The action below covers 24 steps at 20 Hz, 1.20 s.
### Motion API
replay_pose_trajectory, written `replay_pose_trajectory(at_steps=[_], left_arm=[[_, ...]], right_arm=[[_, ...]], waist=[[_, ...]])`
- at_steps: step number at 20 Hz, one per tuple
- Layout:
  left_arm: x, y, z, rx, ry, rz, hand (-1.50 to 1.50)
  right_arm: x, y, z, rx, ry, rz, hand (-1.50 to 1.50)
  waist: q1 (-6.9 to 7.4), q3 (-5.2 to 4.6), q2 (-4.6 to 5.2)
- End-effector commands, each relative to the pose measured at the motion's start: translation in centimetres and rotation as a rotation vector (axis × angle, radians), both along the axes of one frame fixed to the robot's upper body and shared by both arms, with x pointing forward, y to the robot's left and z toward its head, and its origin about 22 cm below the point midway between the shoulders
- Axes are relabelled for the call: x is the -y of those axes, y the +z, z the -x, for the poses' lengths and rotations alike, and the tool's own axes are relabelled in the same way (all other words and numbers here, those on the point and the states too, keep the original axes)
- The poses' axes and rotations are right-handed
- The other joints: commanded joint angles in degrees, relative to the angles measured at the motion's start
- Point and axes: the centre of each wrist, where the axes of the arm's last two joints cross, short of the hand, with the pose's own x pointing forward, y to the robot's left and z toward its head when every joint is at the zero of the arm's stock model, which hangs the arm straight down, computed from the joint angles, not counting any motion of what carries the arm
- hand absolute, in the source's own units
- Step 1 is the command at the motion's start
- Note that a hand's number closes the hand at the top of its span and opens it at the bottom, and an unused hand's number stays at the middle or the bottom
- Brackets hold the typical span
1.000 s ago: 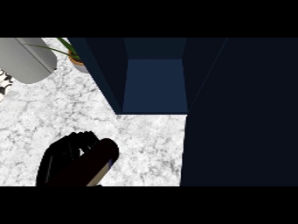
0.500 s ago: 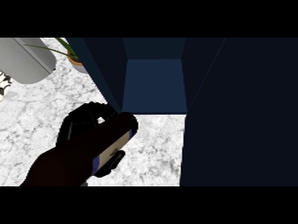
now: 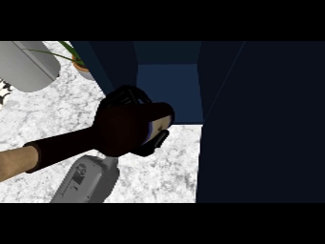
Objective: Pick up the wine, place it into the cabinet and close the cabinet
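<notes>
Our left hand (image 3: 126, 128), curled round the wine (image 3: 87, 143), has carried it up to the open cabinet (image 3: 168, 90), ready for insertion.

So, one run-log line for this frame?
phase: carrying | robot hand: curled round wine bottle, held sideways | cabinet: open, bottle's base at its opening | other hand: out of view

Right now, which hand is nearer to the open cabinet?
The left. The left hand, curled round the wine, is just in front of the opening of the cabinet, at its left side. The right hand is not in view, so its distance cannot be judged.
</notes>
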Motion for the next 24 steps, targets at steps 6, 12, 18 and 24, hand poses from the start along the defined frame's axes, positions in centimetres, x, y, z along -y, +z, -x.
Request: replay_pose_trajectory(at_steps=[6,12,18,24], left_arm=[[4.2,-2.6,-0.2,-0.036,0.026,-0.111,1.5],[4.1,-3.8,-3.2,-0.076,0.066,-0.082,1.5],[2.7,-6.8,-1.4,-0.123,0.055,-0.082,1.5],[2.8,-9.6,-2.7,-0.163,0.099,-0.104,1.5]], right_arm=[[-0.9,0.4,0.1,-0.007,0.0,-0.009,-1.5],[-0.2,-0.6,-0.3,0.016,0.012,-0.006,-1.5],[0.0,0.2,0.3,-0.003,0.013,0.005,-1.5],[-0.7,-0.3,0.1,-0.005,0.016,-0.007,-1.5]], waist=[[-0.07,-0.01,0.0],[-0.45,-0.01,0.1],[-0.04,-0.01,0.02],[-0.67,-0.04,0.16]])
